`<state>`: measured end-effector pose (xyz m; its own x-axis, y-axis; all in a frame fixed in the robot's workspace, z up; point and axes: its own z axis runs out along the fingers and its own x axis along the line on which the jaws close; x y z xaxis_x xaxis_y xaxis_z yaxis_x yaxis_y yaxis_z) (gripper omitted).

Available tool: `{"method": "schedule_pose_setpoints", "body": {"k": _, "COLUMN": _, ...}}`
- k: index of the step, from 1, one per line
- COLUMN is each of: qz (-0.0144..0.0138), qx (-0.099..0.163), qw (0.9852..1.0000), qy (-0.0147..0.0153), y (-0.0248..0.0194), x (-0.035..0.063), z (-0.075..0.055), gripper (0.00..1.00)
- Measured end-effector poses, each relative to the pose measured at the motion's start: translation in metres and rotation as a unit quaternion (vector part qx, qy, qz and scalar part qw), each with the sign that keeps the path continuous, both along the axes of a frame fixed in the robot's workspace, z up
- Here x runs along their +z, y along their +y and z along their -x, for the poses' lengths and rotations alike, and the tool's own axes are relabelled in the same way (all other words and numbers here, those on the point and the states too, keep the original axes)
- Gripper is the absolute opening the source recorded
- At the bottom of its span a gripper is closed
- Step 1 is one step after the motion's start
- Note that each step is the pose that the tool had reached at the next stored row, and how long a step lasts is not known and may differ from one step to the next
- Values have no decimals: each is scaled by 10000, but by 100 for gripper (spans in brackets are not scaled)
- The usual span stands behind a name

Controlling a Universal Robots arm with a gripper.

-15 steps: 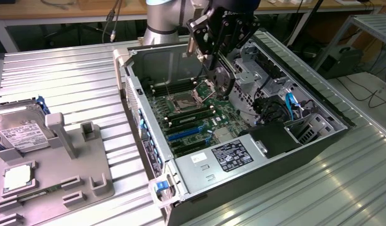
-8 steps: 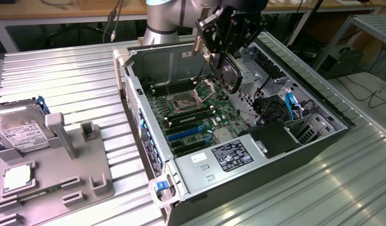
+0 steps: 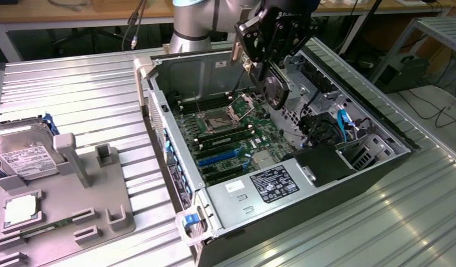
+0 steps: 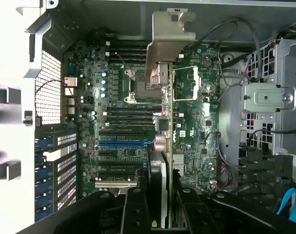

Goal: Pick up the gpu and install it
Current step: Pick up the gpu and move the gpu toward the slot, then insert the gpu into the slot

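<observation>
One card is lifted, none seated yet; at nine o'clock on the desk [image 3: 79, 83] a grey holder [image 3: 101, 206] carries the hard drive [image 3: 23, 156]; over the open case [image 3: 190, 72], toward one o'clock, the jaws are clamped on the gpu [image 3: 274, 93], edge-down above the motherboard [image 3: 239, 130]; pickup looks done, seating in a slot remains.

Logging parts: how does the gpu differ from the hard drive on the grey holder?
The gpu is clamped in the gripper above the open computer case; the hard drive rests in the grey holder outside it. The gpu is dark with a round fan; the hard drive is silver with a white label. The gpu hangs on edge; the hard drive leans back, label showing. Neither is installed in the case.
</observation>
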<state>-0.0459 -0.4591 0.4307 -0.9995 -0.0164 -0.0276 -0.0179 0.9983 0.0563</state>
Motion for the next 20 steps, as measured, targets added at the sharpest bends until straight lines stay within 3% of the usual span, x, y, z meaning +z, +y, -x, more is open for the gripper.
{"method": "schedule_pose_setpoints", "body": {"k": 11, "qz": 0, "qx": 11, "qw": 10000, "qy": 0, "y": 0, "x": 0, "z": 0, "gripper": 28}}
{"method": "schedule_pose_setpoints", "body": {"k": 20, "qz": 0, "qx": 471, "qw": 9989, "qy": 0, "y": 0, "x": 0, "z": -1, "gripper": 28}}
